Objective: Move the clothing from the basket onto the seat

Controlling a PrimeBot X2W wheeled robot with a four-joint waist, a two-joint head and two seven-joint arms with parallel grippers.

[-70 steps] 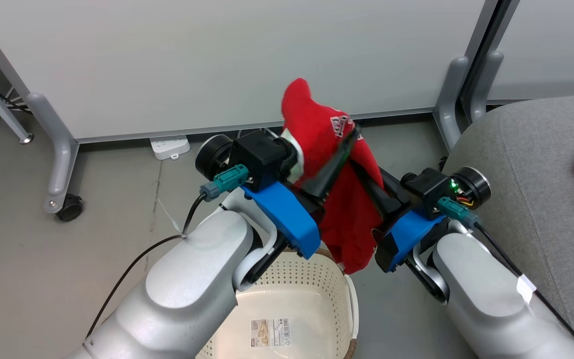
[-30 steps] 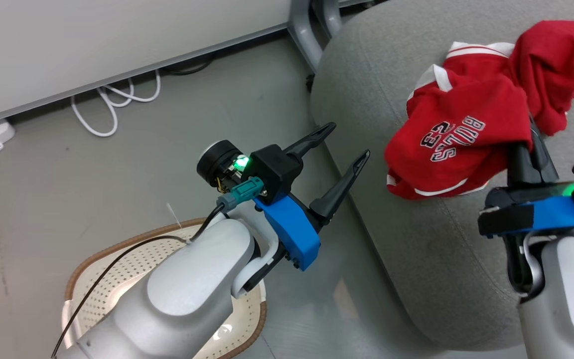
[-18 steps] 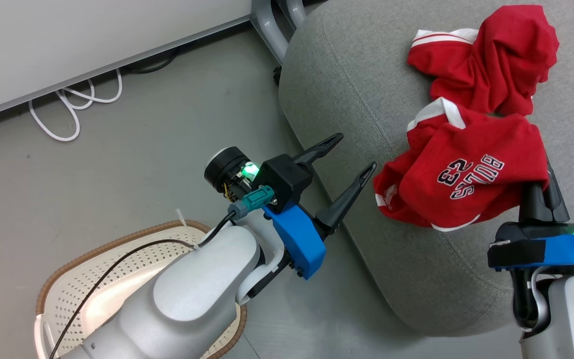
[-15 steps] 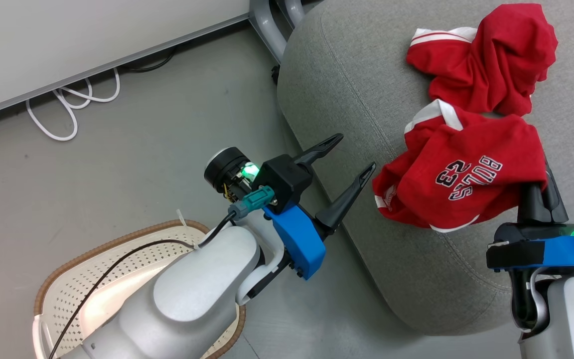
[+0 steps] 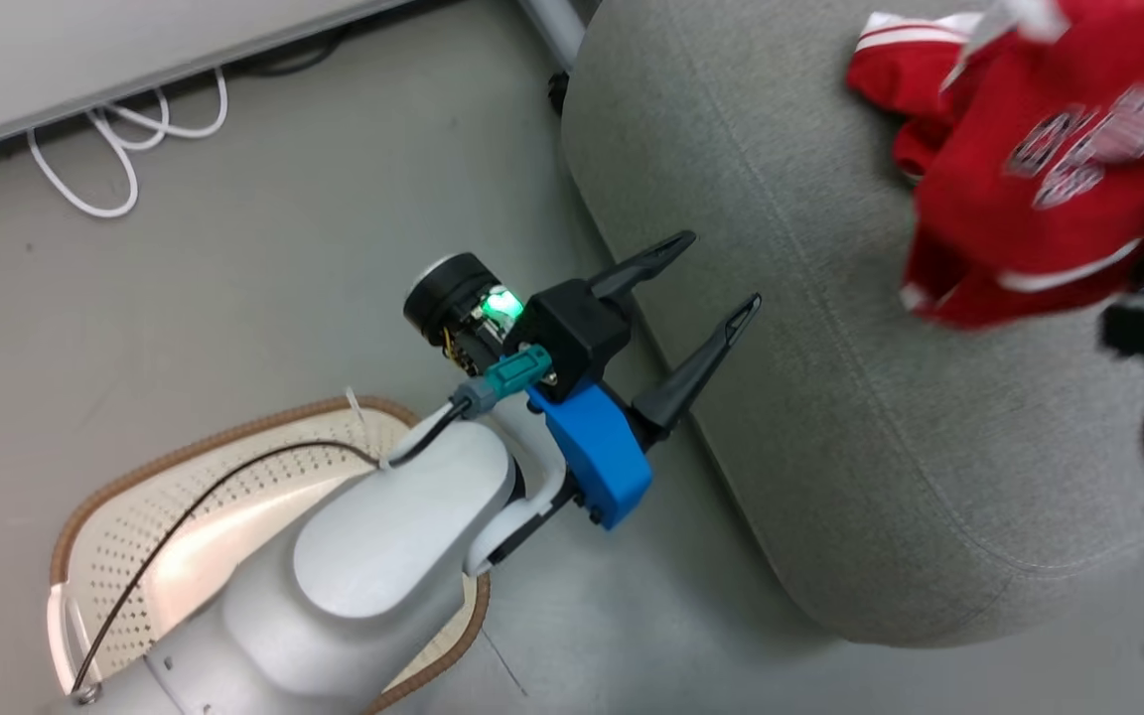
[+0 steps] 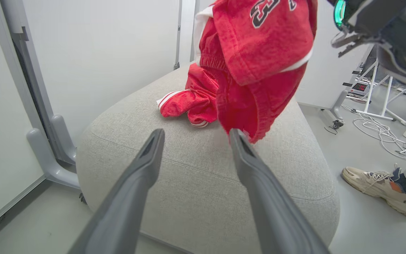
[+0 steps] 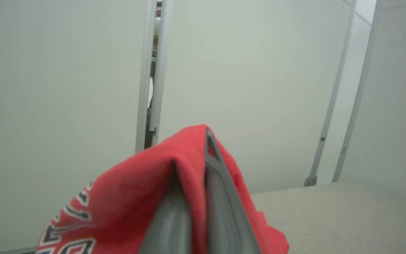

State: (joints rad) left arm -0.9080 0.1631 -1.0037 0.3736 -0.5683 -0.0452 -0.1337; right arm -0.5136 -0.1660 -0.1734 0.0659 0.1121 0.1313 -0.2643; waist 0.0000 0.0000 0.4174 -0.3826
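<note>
Raised off rounded grey fabric seat (image 5: 781,348), red "BULLS 23" jersey (image 5: 1029,218) stays unreleased in right fingers (image 7: 213,176); left fingers (image 5: 696,362) wide.

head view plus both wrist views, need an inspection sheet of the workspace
surface: large light grey fabric seat, rounded, stitched seams; grey floor around it
job's things: red "23" jersey with white trim hangs from the right gripper over the seat; second red garment with white stripes lies on the seat; white perforated basket with brown rim on the floor, no clothing in the part that shows
clutter: nothing seen
grippers: left gripper open, holding nothing; right gripper shut on the jersey
cables: white cable loops on the floor by the wall; black cable along the left forearm
surroundings: white partition panels; a person's pale trainer beside the seat
</note>
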